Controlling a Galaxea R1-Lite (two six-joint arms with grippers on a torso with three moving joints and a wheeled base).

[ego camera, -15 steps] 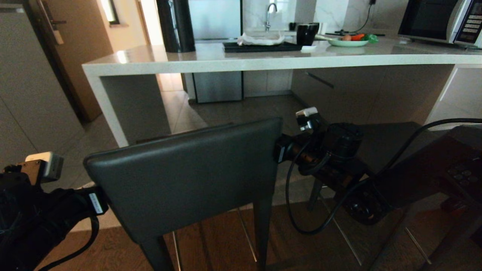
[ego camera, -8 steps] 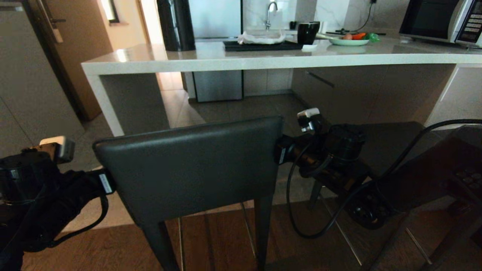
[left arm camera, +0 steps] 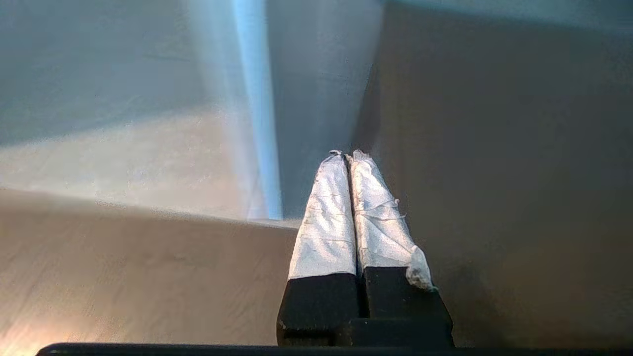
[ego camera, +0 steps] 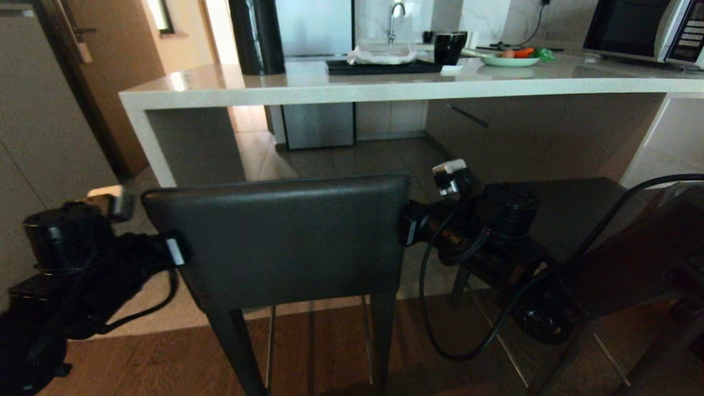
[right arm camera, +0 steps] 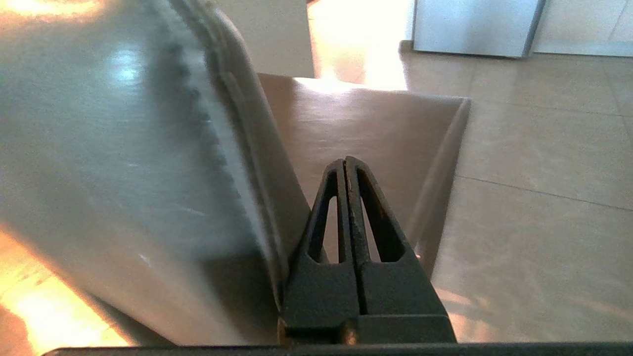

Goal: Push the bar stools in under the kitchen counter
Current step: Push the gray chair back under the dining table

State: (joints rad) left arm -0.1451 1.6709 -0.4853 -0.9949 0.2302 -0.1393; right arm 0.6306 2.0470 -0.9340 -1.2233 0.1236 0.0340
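Both clenched, empty hands, left hand [ego camera: 175,252] and right hand [ego camera: 408,230], flank the stool backrest [ego camera: 280,236], bracing it squarely toward the table [ego camera: 352,88].

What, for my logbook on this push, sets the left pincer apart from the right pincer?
The left pincer is wrapped in white tape; the right pincer is bare black with slotted openings. The left pincer sits at the left edge of the stool backrest, the right pincer at its right edge. Both are shut and flank the same backrest.

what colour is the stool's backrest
Dark grey, plain; the backrest shows best in the head view.
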